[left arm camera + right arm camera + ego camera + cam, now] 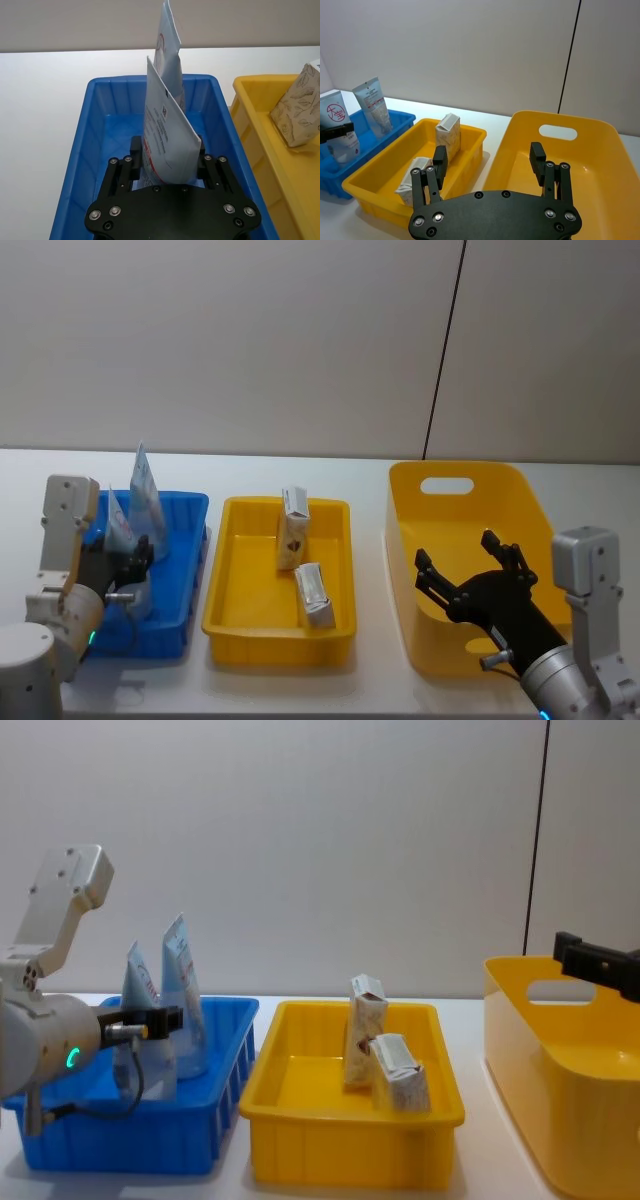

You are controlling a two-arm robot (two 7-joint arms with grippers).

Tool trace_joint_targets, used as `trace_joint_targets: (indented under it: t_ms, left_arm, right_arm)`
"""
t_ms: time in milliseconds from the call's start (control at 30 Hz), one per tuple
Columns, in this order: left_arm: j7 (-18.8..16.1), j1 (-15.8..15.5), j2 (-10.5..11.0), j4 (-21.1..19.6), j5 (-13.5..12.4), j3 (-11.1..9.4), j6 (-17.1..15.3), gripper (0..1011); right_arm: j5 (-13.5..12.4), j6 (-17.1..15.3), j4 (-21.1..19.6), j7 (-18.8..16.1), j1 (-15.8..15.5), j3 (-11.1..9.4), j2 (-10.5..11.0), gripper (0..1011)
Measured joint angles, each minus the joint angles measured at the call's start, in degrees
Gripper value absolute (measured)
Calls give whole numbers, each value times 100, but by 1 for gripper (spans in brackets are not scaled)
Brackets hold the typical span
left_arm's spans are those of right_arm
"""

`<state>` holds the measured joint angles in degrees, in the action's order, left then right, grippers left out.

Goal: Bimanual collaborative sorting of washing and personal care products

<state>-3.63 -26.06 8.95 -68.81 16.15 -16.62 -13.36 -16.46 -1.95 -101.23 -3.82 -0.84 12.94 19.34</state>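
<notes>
Two pale blue-white tubes stand crimped end up in the blue bin (192, 570) at the left. My left gripper (135, 558) (167, 145) (160, 1018) is inside that bin, closing on the nearer tube (118, 525) (165, 135) (137, 988) low on its body. The taller tube (147, 495) (169, 50) (183, 990) leans just behind it. In the middle yellow tray (225, 590), one beige packet (293, 530) (365, 1020) stands upright and another (314, 595) (400, 1085) lies in front of it. My right gripper (455, 548) (488, 151) hovers open and empty over the deep yellow bin (440, 480).
The three containers stand in a row on a white table (300, 695), with narrow gaps between them. A plain wall rises close behind. Bare table runs along the front edge and behind the bins.
</notes>
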Motion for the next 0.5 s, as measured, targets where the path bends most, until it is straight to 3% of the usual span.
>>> trace_joint_targets:
  t_ms: [33, 500]
  left_arm:
    - [-5, 0, -1, 0, -10, -1, -3, 550]
    - [-53, 67, -4, -68, -202, -26, 97, 450]
  right_arm:
    - [0, 0, 0, 0, 0, 0, 0, 1002]
    - [0, 0, 0, 0, 0, 0, 0, 1002]
